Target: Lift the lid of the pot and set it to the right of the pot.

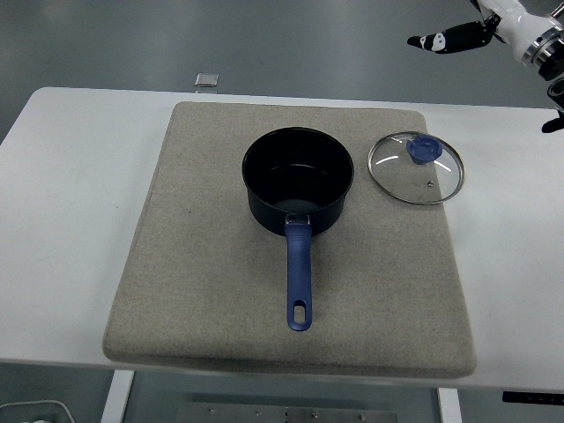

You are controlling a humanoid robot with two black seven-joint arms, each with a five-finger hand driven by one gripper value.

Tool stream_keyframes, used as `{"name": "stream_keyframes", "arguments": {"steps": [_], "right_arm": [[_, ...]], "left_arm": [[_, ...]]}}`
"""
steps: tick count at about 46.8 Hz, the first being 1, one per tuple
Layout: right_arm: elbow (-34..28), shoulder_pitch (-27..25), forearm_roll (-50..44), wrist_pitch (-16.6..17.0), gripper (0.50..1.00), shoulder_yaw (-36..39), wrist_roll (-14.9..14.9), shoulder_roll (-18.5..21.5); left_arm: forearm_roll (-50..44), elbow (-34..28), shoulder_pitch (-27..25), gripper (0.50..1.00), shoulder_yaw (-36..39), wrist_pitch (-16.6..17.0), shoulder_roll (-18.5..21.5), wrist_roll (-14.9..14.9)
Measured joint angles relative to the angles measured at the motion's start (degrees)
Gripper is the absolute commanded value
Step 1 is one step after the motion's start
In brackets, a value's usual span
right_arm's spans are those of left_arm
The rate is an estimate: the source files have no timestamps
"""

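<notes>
Table (79,220) edge nearest the camera is bare white, and on it lies a grey felt mat (211,291) that carries everything the task concerns. Nearest on the mat comes the blue handle of the saucepan (298,181), pointing toward the near edge; the dark, uncovered pan body sits just beyond it, roughly mid-mat, and nothing can be seen inside it.

Just right of the pan, apart from it and not touching, the glass lid (415,167) lies flat on the mat's far right part, its rim reaching the mat's right edge. It is a clear disc with a thin metal rim, a blue knob standing up slightly off centre toward the far side, and a small vent hole near the right of the glass. Highlights curve across the glass.

Judged from this layout, the task looks done: the pot is uncovered and the lid rests to its right, lying flat, nothing holding it.

Farther back, a small metal piece (206,80) sits at the table's far edge. At the top right corner the right robot hand (480,26) is well above and behind the lid, dark-tipped fingers (441,40) extended leftward, grasping nothing.
</notes>
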Motion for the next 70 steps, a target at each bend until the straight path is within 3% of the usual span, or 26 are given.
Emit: {"name": "stream_keyframes", "arguments": {"steps": [7, 14, 18, 29, 44, 56, 65, 70], "right_arm": [[-0.8, 0.0, 9.7, 0.0, 0.897, 0.8, -2.0, 0.0], [-1.1, -0.1, 20.0, -0.1, 0.897, 2.1, -7.5, 0.2], [-1.2, -0.1, 24.7, -0.3, 0.897, 2.3, -9.2, 0.3], [-1.2, -0.6, 32.6, -0.4, 0.899, 2.3, -10.8, 1.0], [-1.1, -3.3, 43.0, -0.6, 0.899, 2.4, -18.1, 2.9], [-1.1, -3.8, 51.8, 0.1, 0.897, 2.9, -18.8, 3.3], [-1.1, -4.7, 61.0, 0.9, 0.899, 5.0, -22.9, 3.4], [-1.2, -5.6, 63.1, 0.9, 0.899, 5.4, -23.6, 3.5]], "left_arm": [[0.0, 0.0, 0.0, 1.000, 0.0, 0.0, 0.0, 0.0], [0.0, 0.0, 0.0, 1.000, 0.0, 0.0, 0.0, 0.0], [0.0, 0.0, 0.0, 1.000, 0.0, 0.0, 0.0, 0.0], [0.0, 0.0, 0.0, 1.000, 0.0, 0.0, 0.0, 0.0], [0.0, 0.0, 0.0, 1.000, 0.0, 0.0, 0.0, 0.0], [0.0, 0.0, 0.0, 1.000, 0.0, 0.0, 0.0, 0.0], [0.0, 0.0, 0.0, 1.000, 0.0, 0.0, 0.0, 0.0], [0.0, 0.0, 0.0, 1.000, 0.0, 0.0, 0.0, 0.0]]}}
